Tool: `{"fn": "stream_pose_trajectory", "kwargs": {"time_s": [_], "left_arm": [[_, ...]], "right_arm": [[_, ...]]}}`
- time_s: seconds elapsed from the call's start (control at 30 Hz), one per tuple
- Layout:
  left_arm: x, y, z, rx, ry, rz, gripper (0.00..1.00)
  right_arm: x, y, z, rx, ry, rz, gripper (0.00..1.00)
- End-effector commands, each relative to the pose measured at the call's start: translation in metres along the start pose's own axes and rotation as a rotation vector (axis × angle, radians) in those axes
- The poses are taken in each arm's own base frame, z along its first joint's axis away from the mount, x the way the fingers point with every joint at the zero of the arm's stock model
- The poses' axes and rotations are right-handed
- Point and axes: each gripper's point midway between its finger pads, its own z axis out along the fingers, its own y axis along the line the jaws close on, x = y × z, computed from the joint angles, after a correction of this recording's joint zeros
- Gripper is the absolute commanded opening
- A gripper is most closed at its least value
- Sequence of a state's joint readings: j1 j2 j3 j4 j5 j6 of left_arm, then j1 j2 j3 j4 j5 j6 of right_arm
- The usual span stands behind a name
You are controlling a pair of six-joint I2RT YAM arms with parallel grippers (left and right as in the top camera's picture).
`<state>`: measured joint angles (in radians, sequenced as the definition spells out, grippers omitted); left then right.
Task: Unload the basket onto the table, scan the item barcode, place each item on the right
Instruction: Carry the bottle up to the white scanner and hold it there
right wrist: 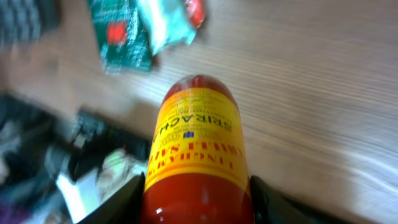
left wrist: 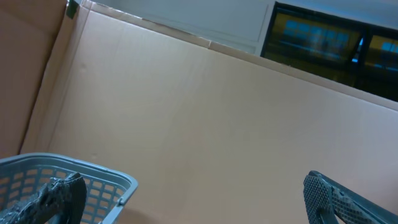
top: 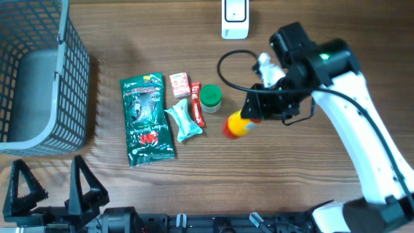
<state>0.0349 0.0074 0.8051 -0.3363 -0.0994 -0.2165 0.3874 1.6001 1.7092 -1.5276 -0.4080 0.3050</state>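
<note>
At the far left I had the grey mesh basket (top: 45,77) standing on the tabletop (top: 291,188). Just near of it sat my left hand (top: 50,188), its jaws spread as wide as they go and nothing between them. On the left wrist camera the two ribbed fingers (left wrist: 59,199) stood far apart at the bottom corners, with one corner of the basket's rim showing behind the left one.

Moving right, a large dark green packet (top: 147,120) lay flat on the wood. Next to it were a small red and white box (top: 180,85) on the far side and a pale mint packet (top: 184,120) on the near side. A thin red sachet (top: 197,103) lay just beside the mint packet, and a green-lidded jar (top: 210,98) stood just right of the sachet.

At the far edge of the tabletop, a white scanner (top: 235,18) sat well apart from the group.

The sriracha bottle (top: 236,125), red with a yellow label, was to the near right of the jar, tilted steeply down and to the left. My right hand (top: 251,115) had it clamped, jaws about half open around its body. On the right wrist camera the bottle's label (right wrist: 196,149) filled the middle, with a finger pressed against each side. The bottle was held clear of the wood.
</note>
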Motion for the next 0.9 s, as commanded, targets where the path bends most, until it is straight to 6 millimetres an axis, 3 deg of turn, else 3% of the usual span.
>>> {"fn": "stream_pose_trajectory", "kwargs": {"time_s": [0.0, 0.1, 0.27, 0.53, 0.73, 0.87], "left_arm": [[0.0, 0.002, 0.0, -0.012, -0.004, -0.006, 1.0], [0.0, 0.002, 0.0, -0.012, -0.004, -0.005, 1.0], [0.0, 0.002, 0.0, -0.012, -0.003, -0.005, 1.0], [0.001, 0.002, 0.0, -0.013, 0.0, -0.005, 1.0], [0.001, 0.003, 0.0, -0.016, -0.001, -0.004, 1.0], [-0.003, 0.016, -0.001, -0.092, -0.024, -0.004, 1.0]], "right_arm": [[-0.034, -0.033, -0.014, 0.196, -0.213, 0.196, 0.36], [-0.061, -0.029, -0.02, 0.178, -0.328, 0.195, 0.35], [-0.105, -0.001, -0.035, 0.058, -0.503, 0.117, 0.35], [-0.147, 0.017, -0.049, 0.033, -0.672, -0.069, 0.34], [-0.185, 0.032, -0.039, 0.033, -0.759, -0.215, 0.35], [-0.215, 0.041, -0.019, 0.053, -0.799, -0.341, 0.22]]}}
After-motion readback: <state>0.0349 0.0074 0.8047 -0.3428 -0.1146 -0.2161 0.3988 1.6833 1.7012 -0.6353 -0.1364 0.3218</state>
